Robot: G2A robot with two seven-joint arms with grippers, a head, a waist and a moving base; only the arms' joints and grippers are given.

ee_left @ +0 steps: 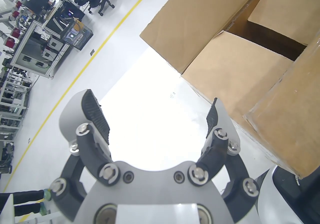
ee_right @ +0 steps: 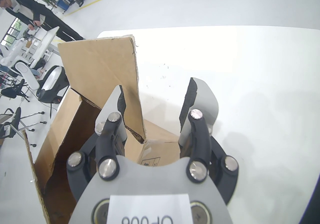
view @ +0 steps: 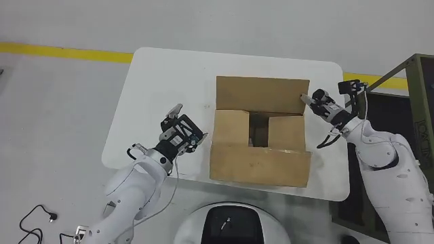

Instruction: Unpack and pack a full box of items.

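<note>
A brown cardboard box (view: 258, 166) stands in the middle of the white table (view: 169, 81). Its back flap (view: 261, 95) is raised, the front flap is open outward, and the two side flaps lie partly folded in. A dark gap between them hides the contents. My left gripper (view: 190, 125) hovers over bare table just left of the box (ee_left: 237, 72), and it is open (ee_left: 151, 100) and empty. My right gripper (view: 306, 99) is at the right corner of the back flap. It is open (ee_right: 156, 87), with the edge of the flap (ee_right: 100, 65) standing between its fingers.
A dark metal rack (view: 417, 88) stands just beyond the table's right edge, close to my right arm. A yellow line (view: 68, 52) runs across the floor behind the table. Bare table lies left of and behind the box.
</note>
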